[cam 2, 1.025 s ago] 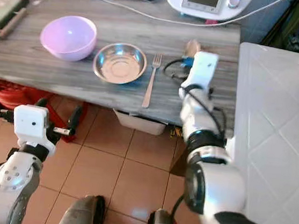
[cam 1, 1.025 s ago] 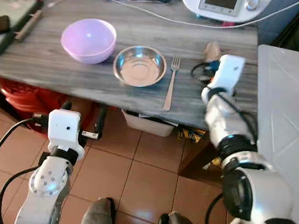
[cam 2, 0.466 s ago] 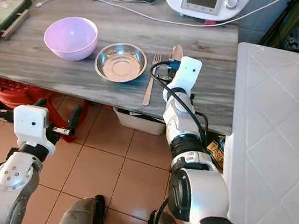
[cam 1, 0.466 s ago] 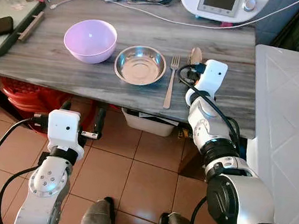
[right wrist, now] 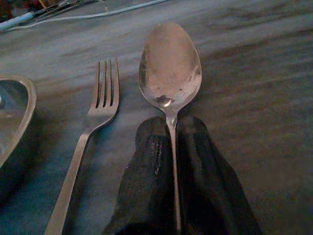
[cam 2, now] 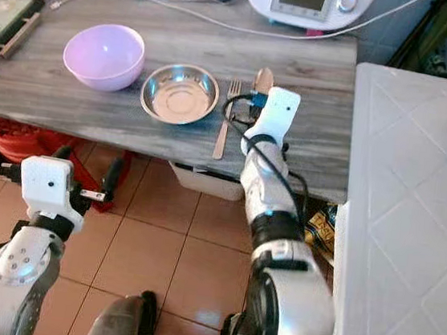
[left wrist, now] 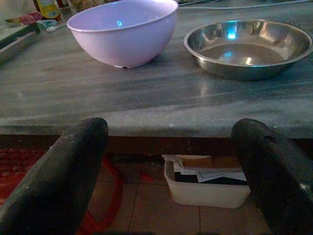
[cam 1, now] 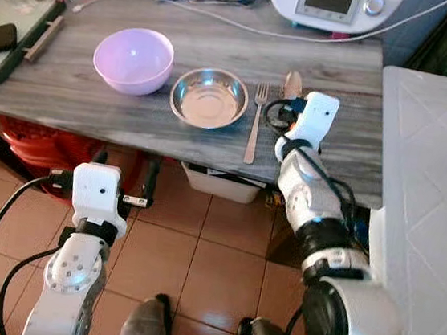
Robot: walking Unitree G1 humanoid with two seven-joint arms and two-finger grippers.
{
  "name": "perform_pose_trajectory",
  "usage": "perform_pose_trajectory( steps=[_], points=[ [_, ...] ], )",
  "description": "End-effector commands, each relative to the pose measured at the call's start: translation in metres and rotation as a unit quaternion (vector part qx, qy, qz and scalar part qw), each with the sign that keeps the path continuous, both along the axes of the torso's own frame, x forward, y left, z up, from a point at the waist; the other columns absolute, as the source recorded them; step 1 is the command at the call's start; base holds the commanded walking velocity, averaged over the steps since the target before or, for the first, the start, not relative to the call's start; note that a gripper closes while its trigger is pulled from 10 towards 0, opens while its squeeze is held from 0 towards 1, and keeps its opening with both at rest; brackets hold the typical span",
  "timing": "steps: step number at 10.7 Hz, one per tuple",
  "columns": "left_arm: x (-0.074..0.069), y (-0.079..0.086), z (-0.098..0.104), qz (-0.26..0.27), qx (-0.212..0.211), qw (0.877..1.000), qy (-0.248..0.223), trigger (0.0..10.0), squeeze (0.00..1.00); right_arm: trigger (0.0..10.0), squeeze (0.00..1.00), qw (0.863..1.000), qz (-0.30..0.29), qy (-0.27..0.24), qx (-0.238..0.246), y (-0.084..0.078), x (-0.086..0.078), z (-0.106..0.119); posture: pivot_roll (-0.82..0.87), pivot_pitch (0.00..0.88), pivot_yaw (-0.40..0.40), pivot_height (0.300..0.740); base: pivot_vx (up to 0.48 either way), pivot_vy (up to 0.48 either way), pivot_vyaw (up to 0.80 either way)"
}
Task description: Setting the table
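A lilac bowl [cam 1: 132, 59] and a steel dish [cam 1: 209, 97] stand side by side on the grey wooden table [cam 1: 70, 97]. A fork [cam 1: 255, 121] lies just right of the dish. My right gripper [right wrist: 171, 128] is shut on a spoon [right wrist: 169, 66] by its handle, the spoon's bowl [cam 1: 294, 83] lying just right of the fork and low over the table top. My left gripper [left wrist: 168, 147] hangs open in front of the table's front edge, facing the lilac bowl [left wrist: 123, 30] and steel dish [left wrist: 248, 46].
A white kitchen appliance [cam 1: 335, 4] with a cable stands at the table's back. A white tiled counter [cam 1: 434, 159] lies to the right. A dark tray [cam 1: 13, 30] sits at the far left. Under the table are a red crate [cam 1: 48, 147] and a white box [cam 1: 221, 185].
My right arm has carried the spoon leftward from the table's right part to beside the fork. The left arm has stayed put.
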State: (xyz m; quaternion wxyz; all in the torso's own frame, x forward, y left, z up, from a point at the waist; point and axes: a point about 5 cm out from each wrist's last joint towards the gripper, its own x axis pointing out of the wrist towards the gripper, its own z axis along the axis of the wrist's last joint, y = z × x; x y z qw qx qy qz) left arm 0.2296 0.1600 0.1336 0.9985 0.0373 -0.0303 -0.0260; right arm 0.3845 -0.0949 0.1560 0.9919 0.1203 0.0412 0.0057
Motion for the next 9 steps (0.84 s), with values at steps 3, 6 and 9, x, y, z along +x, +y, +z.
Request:
perform_pose_trajectory(
  steps=[3,6,9],
  points=[
    [-0.001,0.002,-0.004,0.006,0.003,1.0,0.009,10.0,0.0,10.0,0.0,0.994,0.011,0.11,0.002,0.006,-0.025,-0.051,0.11,0.219,0.061,0.74,0.0,0.0,0.0],
    [-0.001,0.002,-0.004,0.004,0.004,1.0,0.009,10.0,0.0,10.0,0.0,0.993,0.005,0.122,-0.002,0.001,-0.034,-0.054,0.11,0.218,0.06,0.74,0.0,0.0,0.0],
    [0.0,0.002,-0.004,0.004,0.004,1.0,0.008,10.0,0.0,10.0,1.0,0.995,0.004,0.101,-0.013,-0.005,-0.031,-0.044,0.11,0.214,0.06,0.74,0.0,0.0,0.0]
  ],
)
